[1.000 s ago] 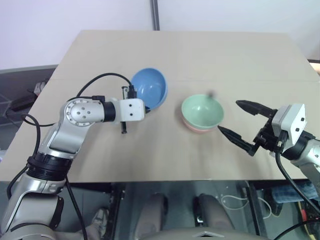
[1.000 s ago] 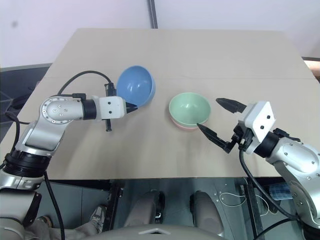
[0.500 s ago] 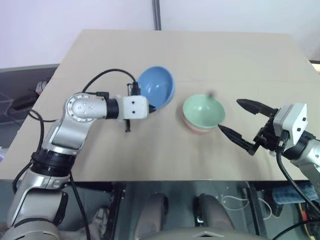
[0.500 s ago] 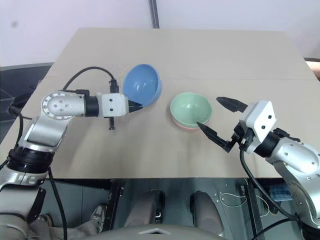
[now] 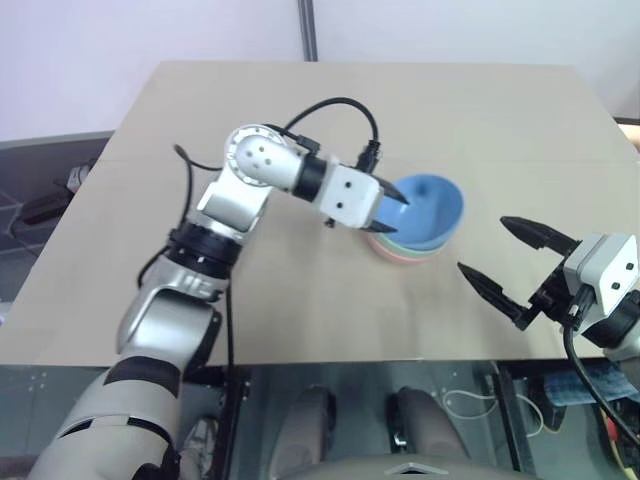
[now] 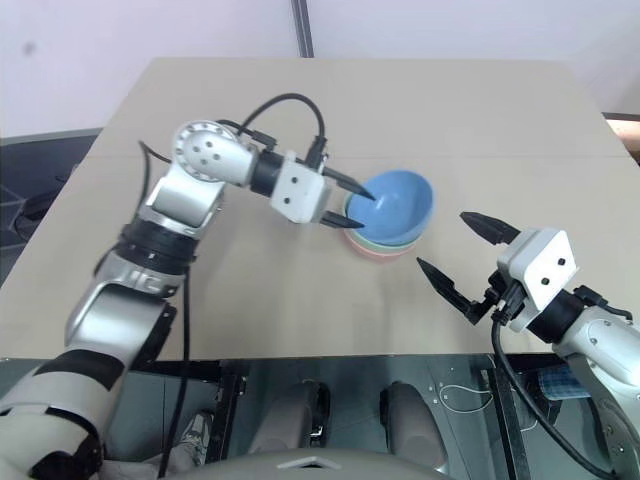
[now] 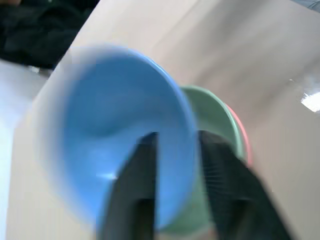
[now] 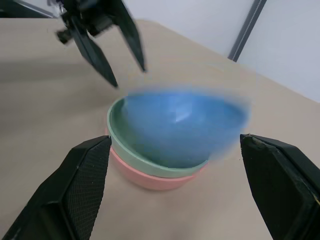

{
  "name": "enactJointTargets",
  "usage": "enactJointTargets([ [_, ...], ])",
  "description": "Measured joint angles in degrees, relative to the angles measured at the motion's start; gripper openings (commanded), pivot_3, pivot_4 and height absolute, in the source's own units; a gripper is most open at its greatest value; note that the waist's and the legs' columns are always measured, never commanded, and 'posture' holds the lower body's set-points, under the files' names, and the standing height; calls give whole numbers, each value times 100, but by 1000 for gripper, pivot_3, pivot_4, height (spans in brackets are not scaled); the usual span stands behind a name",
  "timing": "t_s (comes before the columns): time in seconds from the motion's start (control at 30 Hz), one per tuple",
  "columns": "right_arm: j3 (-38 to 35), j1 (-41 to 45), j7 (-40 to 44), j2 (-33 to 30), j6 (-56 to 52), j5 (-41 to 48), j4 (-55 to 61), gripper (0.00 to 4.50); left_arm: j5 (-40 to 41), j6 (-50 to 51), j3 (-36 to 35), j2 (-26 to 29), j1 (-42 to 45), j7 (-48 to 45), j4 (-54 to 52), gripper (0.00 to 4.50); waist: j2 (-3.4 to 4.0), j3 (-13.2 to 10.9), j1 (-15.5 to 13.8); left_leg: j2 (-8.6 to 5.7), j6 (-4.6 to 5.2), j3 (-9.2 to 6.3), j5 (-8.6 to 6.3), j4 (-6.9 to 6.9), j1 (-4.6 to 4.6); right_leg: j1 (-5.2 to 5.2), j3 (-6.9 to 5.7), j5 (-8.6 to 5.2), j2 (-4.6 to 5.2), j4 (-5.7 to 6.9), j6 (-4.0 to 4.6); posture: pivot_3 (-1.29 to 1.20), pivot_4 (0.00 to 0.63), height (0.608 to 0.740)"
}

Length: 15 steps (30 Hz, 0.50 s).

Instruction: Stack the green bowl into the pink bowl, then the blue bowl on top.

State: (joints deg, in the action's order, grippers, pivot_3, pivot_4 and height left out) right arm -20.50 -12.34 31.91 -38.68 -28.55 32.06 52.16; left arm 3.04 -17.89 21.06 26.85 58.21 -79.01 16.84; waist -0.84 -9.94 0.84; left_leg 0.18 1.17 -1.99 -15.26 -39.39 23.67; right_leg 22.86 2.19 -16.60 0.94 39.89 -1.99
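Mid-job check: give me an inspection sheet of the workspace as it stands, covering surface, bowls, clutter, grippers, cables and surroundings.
Surface: tan table, flat, with a seam running across it.
Job's things: green bowl nested in pink bowl; blue bowl in the green one, tilted, not yet settled level.
Clutter: nothing seen.
Grippers: left gripper open, its fingers straddling the blue bowl's near rim without pinching it; right gripper wide open, apart from the stack, empty.
Cables: black cable loops above the left arm, off the table; another runs along the right arm.
Surroundings: pale wall behind, a grey vertical post at the table's far edge.
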Motion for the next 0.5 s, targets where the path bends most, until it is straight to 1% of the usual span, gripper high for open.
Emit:
enactJointTargets([
  [0.03,1,-24,-10,7,0,-4,29,4500,10,12,-1,-23,0,0,6,2699,0,0,11,0,0,1,0,0,-1,0,2,0,0,1,0,0,150,740],
  [0.1,6,-70,-53,32,-2,-5,90,4500,235,463,-71,50,-37,-21,-100,2699,1,0,28,3,0,2,0,2,-4,0,4,0,-2,3,0,0,150,740],
  [0.13,7,-73,-67,33,-2,-3,99,4500,473,985,-220,222,-145,-51,-310,2699,2,0,52,7,0,2,0,3,-5,1,5,0,-5,3,0,0,150,740],
  [0.17,7,-77,-74,33,-3,-3,99,4500,529,1115,-277,276,-163,-60,-339,2699,2,0,58,8,0,1,0,3,-5,1,4,0,-5,4,1,0,150,740],
  [0.2,29,-29,-73,31,-7,8,97,4500,789,1691,-485,511,-314,-59,-620,2699,4,0,83,10,0,1,0,3,-6,1,4,0,-7,3,0,0,150,740],
  [0.23,26,-25,-72,30,-6,9,94,4500,912,1935,-610,641,-386,-59,-738,2699,4,0,102,11,-1,0,0,3,-6,1,3,-1,-5,5,1,0,150,740],
  [0.3,103,108,-25,-6,-10,21,34,4500,1333,2775,-1142,966,-771,196,-1245,2699,6,1,128,12,-1,1,0,2,-8,0,5,-1,-1,4,0,0,150,740],
  [0.33,205,274,39,-54,-10,43,-68,4500,1694,3517,-1549,1136,-1120,522,-1627,2699,7,2,148,13,-1,4,0,2,-9,0,9,0,1,2,0,0,150,740],
  [0.4,270,411,94,-78,-10,46,-234,4500,1985,4015,-2039,1152,-1516,958,-1918,2699,6,2,126,11,-1,-3,0,0,-8,-3,6,0,6,0,0,0,150,740],
  [0.43,331,585,149,-100,-6,40,-396,4500,2136,4165,-2411,1131,-1930,1316,-2212,2699,5,3,114,11,-1,-2,0,0,-8,-4,7,0,12,1,0,0,150,740],
  [0.5,406,758,226,-129,-5,55,-614,4500,2310,4486,-2656,1198,-2374,1606,-2514,2699,1,1,77,11,-2,-9,1,-1,-4,-4,9,0,14,0,0,0,150,740],
])
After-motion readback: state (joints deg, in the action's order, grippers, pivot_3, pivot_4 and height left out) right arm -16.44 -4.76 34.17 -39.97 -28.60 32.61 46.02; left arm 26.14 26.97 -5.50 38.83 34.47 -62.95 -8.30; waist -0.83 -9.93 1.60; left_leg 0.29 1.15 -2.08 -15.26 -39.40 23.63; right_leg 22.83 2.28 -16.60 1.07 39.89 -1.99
